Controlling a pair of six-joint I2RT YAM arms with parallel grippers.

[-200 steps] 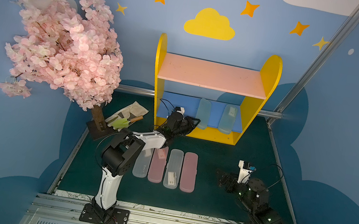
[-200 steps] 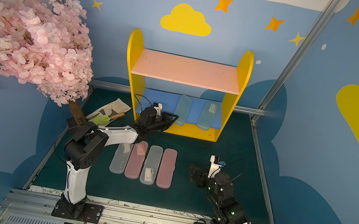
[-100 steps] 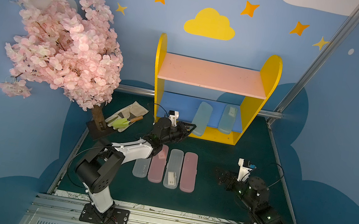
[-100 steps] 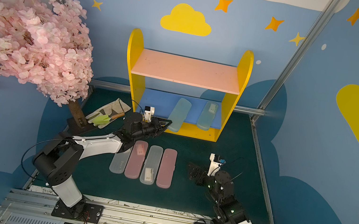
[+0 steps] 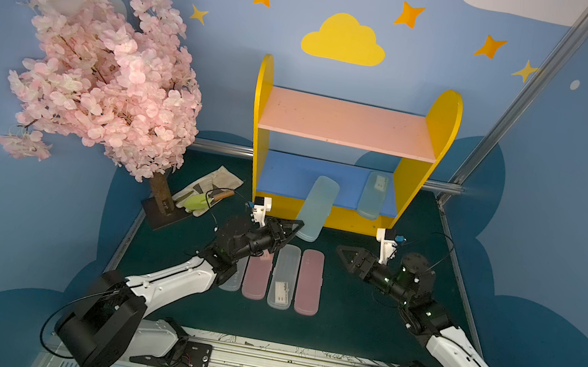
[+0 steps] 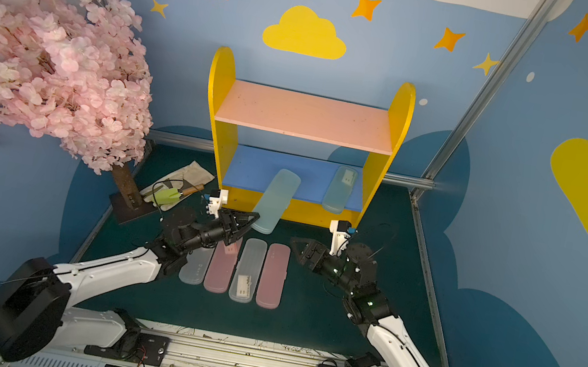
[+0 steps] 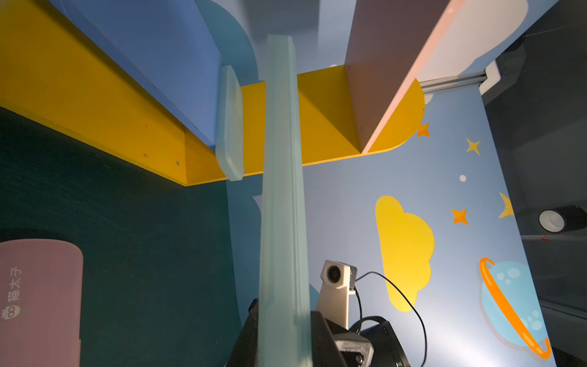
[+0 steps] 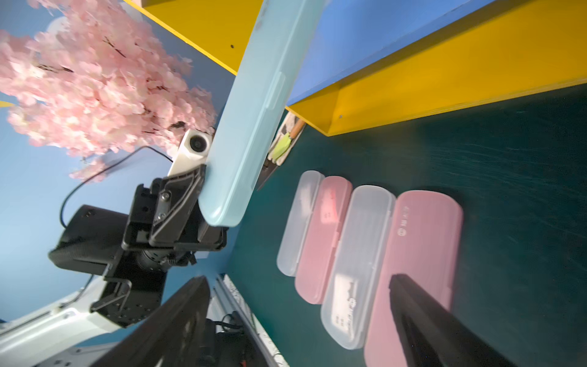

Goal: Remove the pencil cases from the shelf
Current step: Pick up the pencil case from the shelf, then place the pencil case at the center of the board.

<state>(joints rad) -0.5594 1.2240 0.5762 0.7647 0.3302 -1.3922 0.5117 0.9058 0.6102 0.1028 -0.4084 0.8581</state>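
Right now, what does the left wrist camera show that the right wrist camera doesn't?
Only the left wrist view: a second teal case lying on the blue board, and a painted planet on the wall. Only the right wrist view: the blossom tree and two clear cases on the mat. Both: the teal case clamped in the left gripper, the yellow shelf, and a pink case.
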